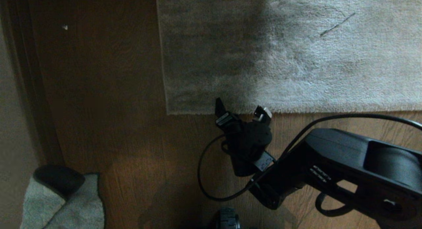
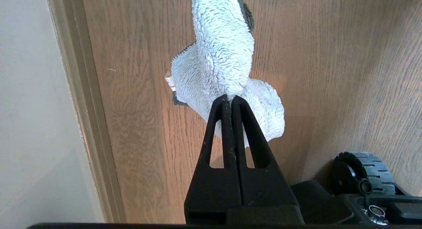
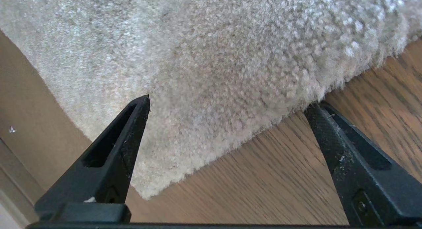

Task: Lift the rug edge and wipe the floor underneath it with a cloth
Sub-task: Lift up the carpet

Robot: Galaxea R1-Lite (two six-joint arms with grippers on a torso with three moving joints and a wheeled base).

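The right gripper's two black fingers are standing spread as wide as they go, holding nothing, one tip lying over the plush pile and the other sitting at the rug's border where it meets the wood. They are straddling the rug edge close to its square corner, and whether either tip is actually touching the pile I cannot tell. In the head view the right gripper is reaching in from the lower right on its black arm, with a cable looping beside it, and it is hovering right at the near border of the rug, a little way along from the corner. The rug itself is lying flat on the floor, filling the far right part of the scene, with bare brown planks to its left and along its near side. The left gripper's fingers are pressing tightly together on a fold of the cloth, which is hanging bunched from their tips above the floor near the skirting board. In the head view the cloth is showing at the lower left, well apart from the rug.
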